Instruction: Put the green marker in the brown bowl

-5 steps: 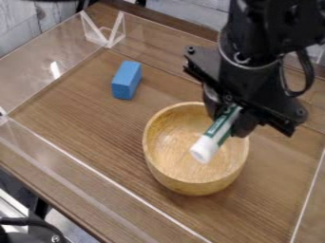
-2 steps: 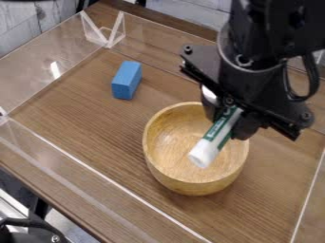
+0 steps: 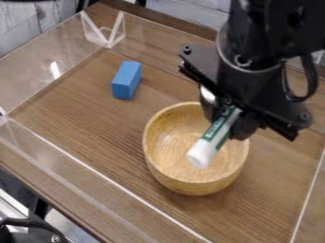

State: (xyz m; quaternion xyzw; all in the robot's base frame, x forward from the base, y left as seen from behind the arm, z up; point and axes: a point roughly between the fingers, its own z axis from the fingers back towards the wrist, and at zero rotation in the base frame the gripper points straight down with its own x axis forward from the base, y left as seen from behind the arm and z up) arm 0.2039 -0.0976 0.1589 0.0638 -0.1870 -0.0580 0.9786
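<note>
The brown bowl [image 3: 172, 166] stands on the wooden table, right of centre and near the front. Above its right half hangs my black gripper [image 3: 230, 115], pointing steeply down. It is shut on the green marker [image 3: 215, 137], a white barrel with green print that slants down and to the left. The marker's lower white end hovers over the inside of the bowl. Whether that end touches the bowl's floor I cannot tell. The gripper's body hides the marker's upper end.
A blue rectangular block [image 3: 125, 80] lies on the table to the left of the bowl. Clear plastic walls [image 3: 102, 33] ring the table on the back and left sides. The black arm covers the upper right of the view.
</note>
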